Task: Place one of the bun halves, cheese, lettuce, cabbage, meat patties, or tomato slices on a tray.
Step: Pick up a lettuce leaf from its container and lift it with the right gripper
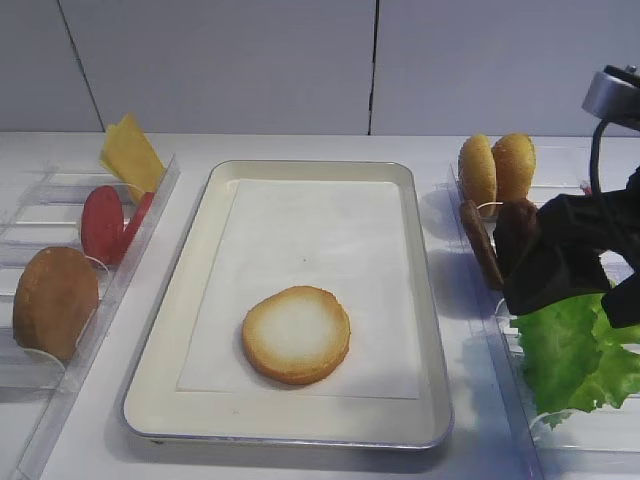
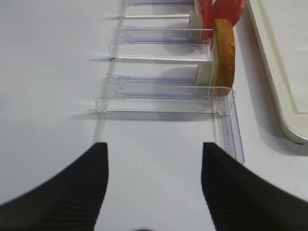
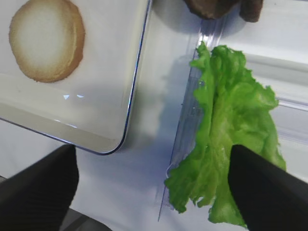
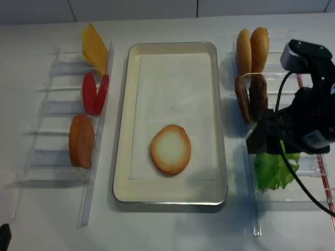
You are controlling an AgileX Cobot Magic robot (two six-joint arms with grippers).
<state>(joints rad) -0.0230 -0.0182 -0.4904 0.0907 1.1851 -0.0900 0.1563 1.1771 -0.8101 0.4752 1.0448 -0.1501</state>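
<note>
The silvery tray (image 1: 430, 330) with a white liner sits mid-table. One bun half (image 1: 297, 334) lies on it, pale cut face up. The ruffled green lettuce (image 3: 231, 125) lies in the clear bin to the right of the tray. My right gripper (image 3: 153, 149) hangs open above the lettuce's near edge. One finger is over the leaf, the other over bare table by the tray's corner; nothing is held. My left gripper (image 2: 155, 147) is open and empty over white table, in front of the left bins. The cabbage is out of view.
The right bin (image 4: 246, 157) also holds two upright bun halves (image 4: 252, 49) and dark meat patties (image 4: 250, 97). The left bins (image 4: 94, 172) hold yellow cheese (image 4: 94, 47), red tomato slices (image 4: 94, 93) and a brown bun half (image 4: 82, 141).
</note>
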